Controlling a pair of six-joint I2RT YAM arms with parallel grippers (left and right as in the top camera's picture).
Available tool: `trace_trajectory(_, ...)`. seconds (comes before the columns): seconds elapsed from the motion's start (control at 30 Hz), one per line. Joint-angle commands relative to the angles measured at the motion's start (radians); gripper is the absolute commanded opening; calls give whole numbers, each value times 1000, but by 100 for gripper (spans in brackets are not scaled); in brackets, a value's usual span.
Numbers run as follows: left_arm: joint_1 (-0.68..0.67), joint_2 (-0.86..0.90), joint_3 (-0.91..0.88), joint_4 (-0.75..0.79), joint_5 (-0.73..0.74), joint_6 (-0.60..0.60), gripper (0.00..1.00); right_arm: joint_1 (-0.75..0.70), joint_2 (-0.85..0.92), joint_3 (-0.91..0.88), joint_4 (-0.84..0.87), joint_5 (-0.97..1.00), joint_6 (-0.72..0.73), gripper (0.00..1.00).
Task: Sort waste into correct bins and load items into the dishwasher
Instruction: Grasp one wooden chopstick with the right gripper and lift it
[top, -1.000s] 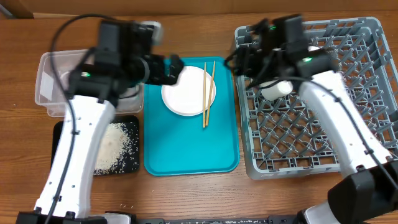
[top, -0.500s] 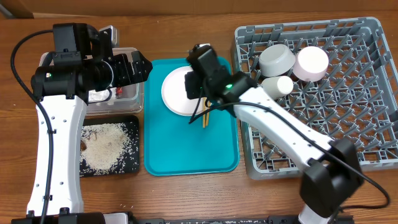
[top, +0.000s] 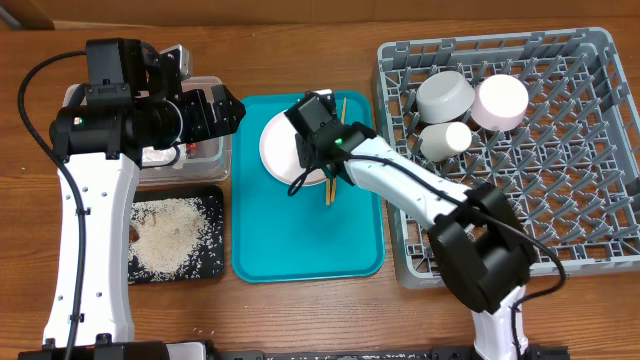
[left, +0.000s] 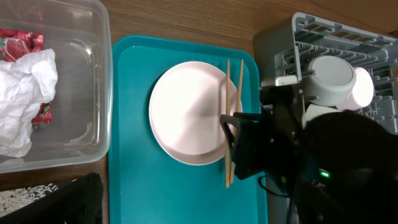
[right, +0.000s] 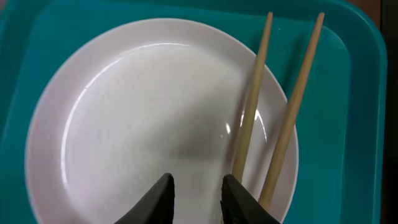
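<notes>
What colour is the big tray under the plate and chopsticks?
The tray is teal, a blue-green colour. The left wrist view shows it best.

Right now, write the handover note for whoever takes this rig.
Left hand: open, empty, over the clear tub's edge.
Right hand: jaws narrowly apart, empty, over the plate's edge beside the chopsticks.
Done: napkin and red wrapper in the tub; rice scraps in the black tray; grey bowl, pink bowl, white cup in the rack.
To do: plate on the teal tray, chopsticks lying across it, go to the rack.
</notes>
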Motion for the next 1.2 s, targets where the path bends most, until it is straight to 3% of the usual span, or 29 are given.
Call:
trace_trajectory(0.0, -2, -9, 22, 0, 5, -6, 100, -4, 25, 4, 10, 78, 6, 28)
trace_trajectory(0.7, -2, -9, 22, -26, 4, -5, 100, -5, 105, 4, 21, 77, 32, 28)
trace_trajectory(1.0, -2, -9, 22, -26, 4, -5, 100, -4, 102, 11, 39, 77, 31, 5)
trace_trajectory(1.17, -2, -9, 22, -26, 4, -6, 100, -4, 63, 55, 19, 49, 31, 4)
